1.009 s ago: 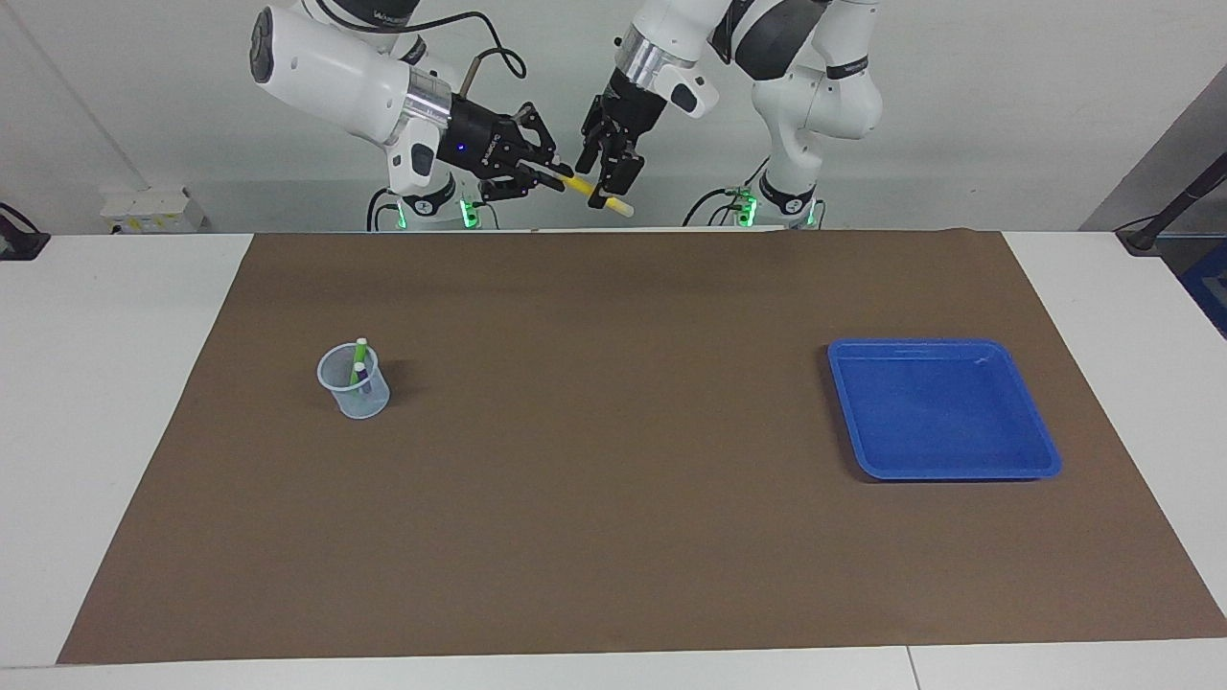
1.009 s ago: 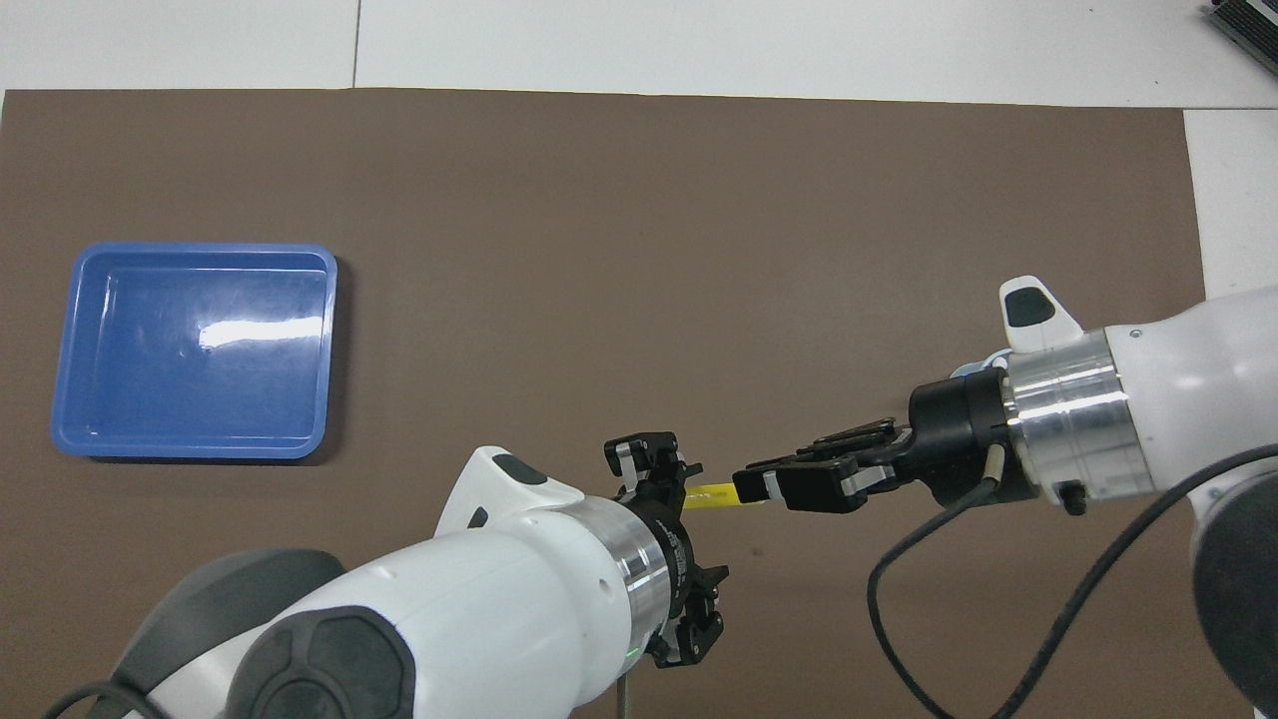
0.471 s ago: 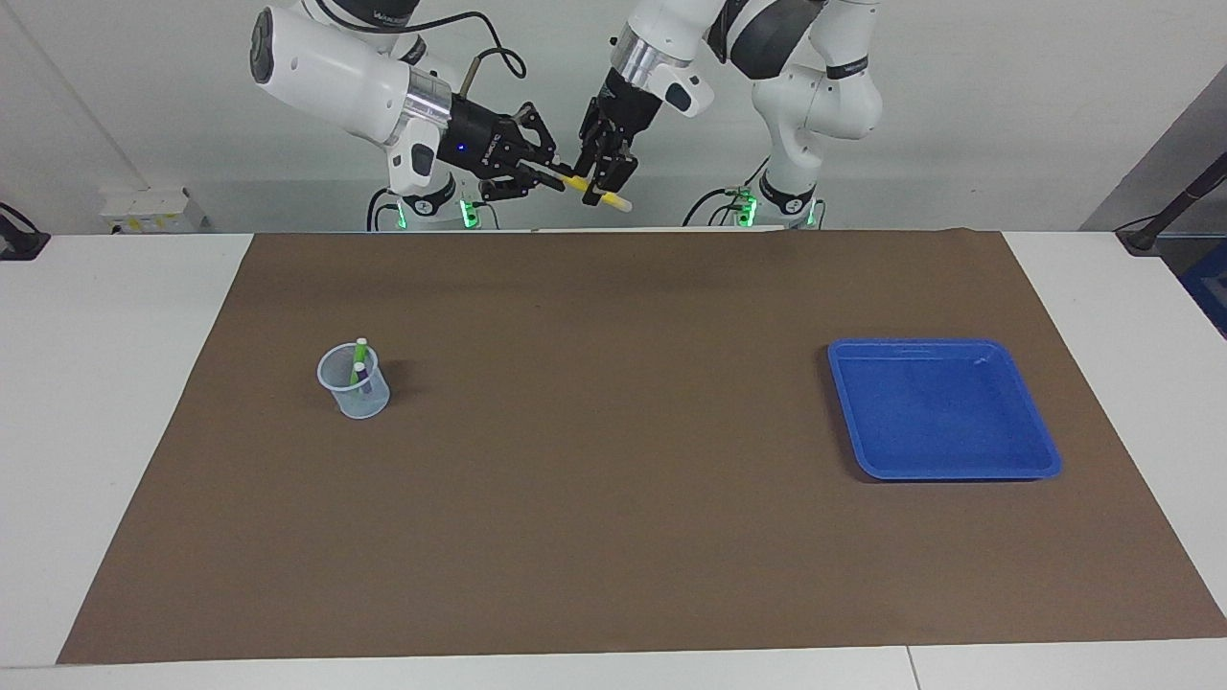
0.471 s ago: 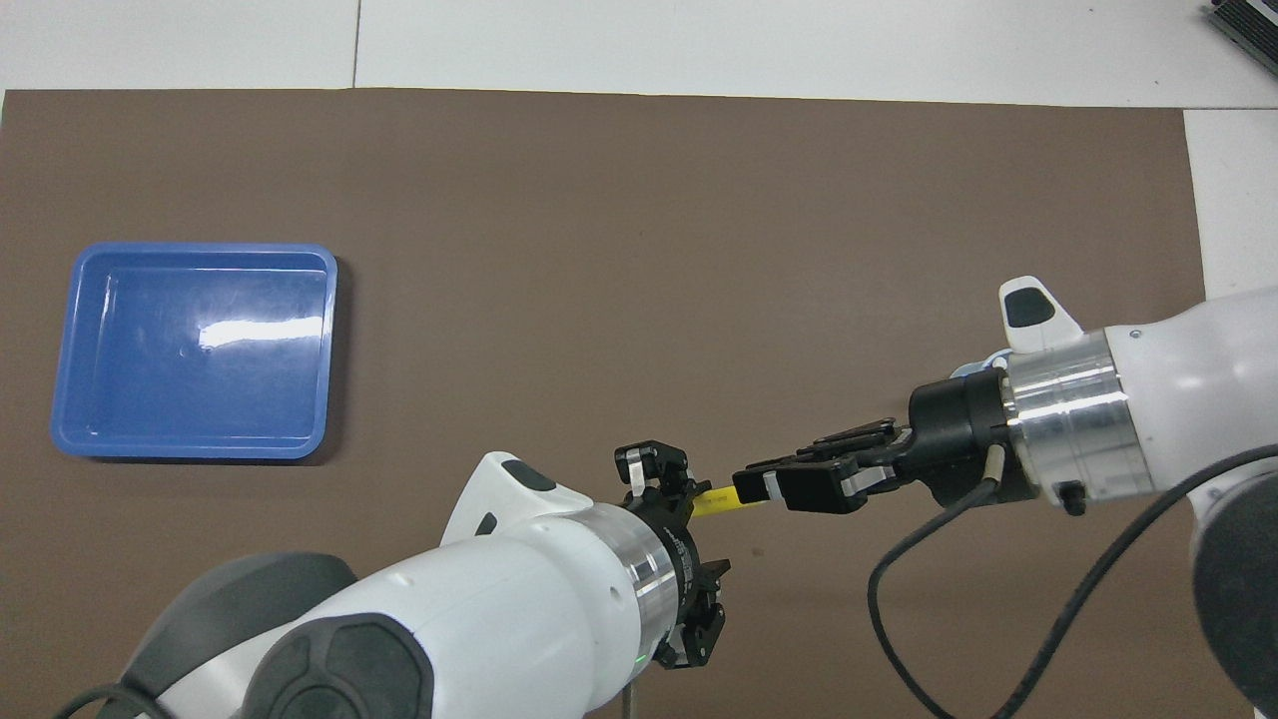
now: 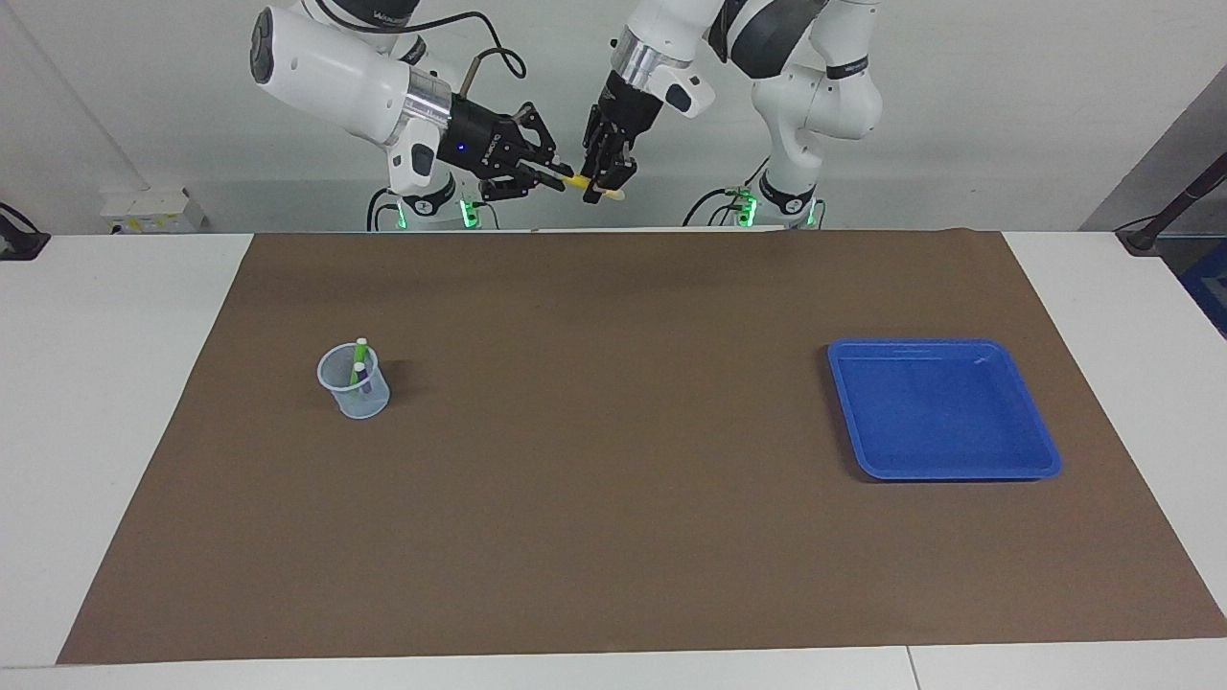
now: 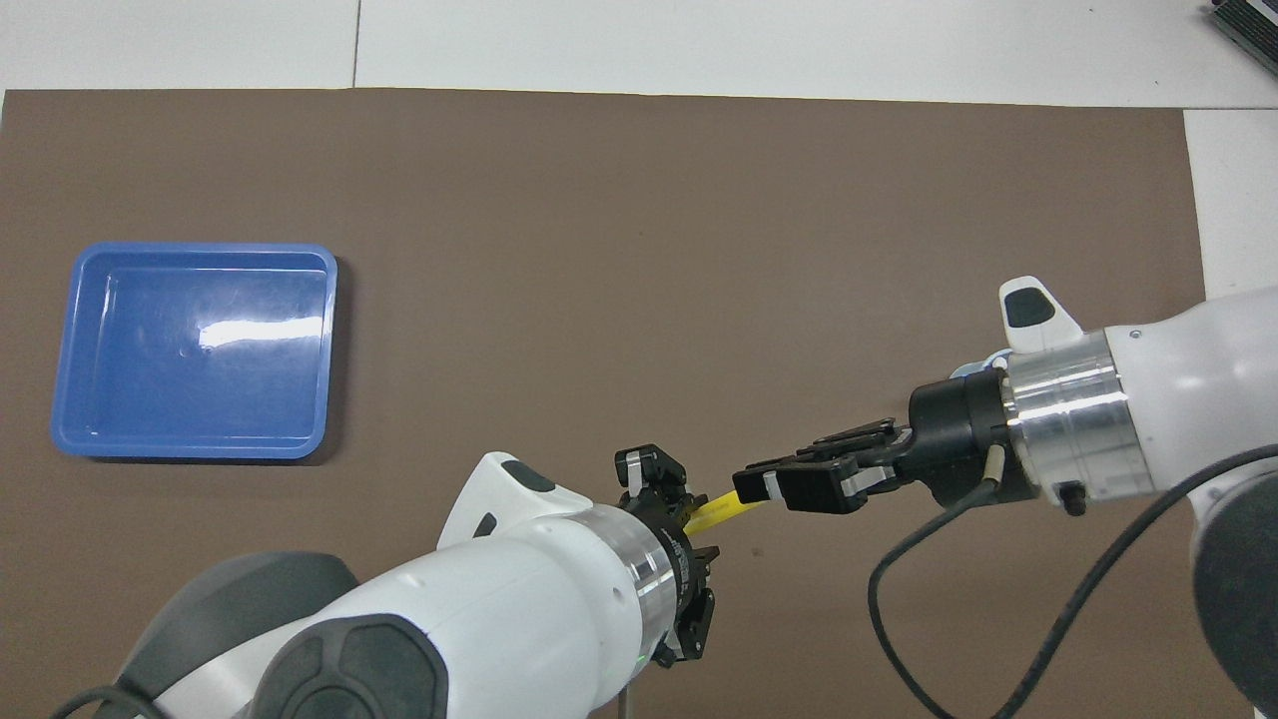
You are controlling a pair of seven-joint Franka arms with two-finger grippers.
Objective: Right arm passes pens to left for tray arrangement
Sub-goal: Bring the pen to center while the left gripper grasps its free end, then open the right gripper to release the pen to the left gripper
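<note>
High above the robots' edge of the worktop, the right gripper (image 5: 554,178) clamps the slim yellow marker pen (image 5: 578,181); the left gripper (image 5: 602,184) brackets its pale end (clamped or not, I cannot tell), so release only once that hold is firm.

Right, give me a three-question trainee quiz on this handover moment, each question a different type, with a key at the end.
1. True or false: the blue tray already holds a pen.
2. Multiple choice: the yellow pen is held up in the air by A) the left gripper alone, B) the right gripper, with the left gripper at its other end, C) neither gripper.
3. Short answer: where are the green pen and purple pen?

Key:
1. False; the tray is empty.
2. B.
3. Standing in the clear cup, toward the right arm's end of the table.
</note>
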